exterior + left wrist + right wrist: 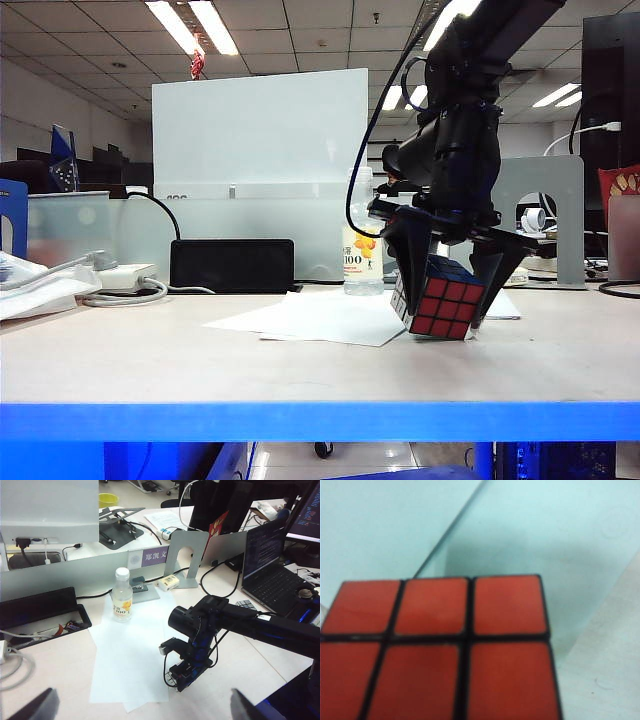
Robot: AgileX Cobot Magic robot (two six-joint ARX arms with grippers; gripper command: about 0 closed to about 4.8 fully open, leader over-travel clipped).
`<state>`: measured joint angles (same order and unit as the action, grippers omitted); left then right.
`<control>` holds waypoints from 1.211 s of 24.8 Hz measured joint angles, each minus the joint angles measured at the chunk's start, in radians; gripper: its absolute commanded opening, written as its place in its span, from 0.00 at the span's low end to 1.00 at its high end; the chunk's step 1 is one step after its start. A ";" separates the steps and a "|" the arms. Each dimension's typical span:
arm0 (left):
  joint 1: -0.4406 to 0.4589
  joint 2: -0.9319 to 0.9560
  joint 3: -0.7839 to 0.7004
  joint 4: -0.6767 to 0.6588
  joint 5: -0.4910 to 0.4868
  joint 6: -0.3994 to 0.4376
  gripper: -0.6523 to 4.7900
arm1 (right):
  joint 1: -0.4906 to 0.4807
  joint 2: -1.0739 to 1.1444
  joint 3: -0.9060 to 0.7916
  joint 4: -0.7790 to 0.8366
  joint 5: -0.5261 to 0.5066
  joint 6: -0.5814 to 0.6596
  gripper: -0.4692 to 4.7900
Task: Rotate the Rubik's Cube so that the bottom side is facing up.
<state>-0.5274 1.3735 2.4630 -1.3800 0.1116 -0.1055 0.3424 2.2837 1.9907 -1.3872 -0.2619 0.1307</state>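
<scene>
Rubik's Cube: right of centre in the exterior view, tilted, red face frontward, clamped between right gripper fingers. Judged light, rigid, slick-stickered; best held across opposite flat faces. Left gripper: wide open, empty, well apart.

Pale table with blue front edge. White paper sheets mid-table, lying flat. Clear drink bottle, white cap, orange label, upright just behind the sheets. Black box left of bottle, at the far edge. White adapter and cables far left. Frosted partition panel along the back. Grey metal bookend far right. Open laptop beyond the bookend.
</scene>
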 measured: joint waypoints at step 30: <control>0.000 0.022 -0.020 0.023 -0.409 0.116 0.50 | -0.001 -0.171 0.775 0.032 0.066 -0.020 0.15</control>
<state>-0.5274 1.3956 2.4432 -1.3575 -0.2970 0.0101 0.3412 2.1124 2.7655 -1.3552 -0.1955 0.1104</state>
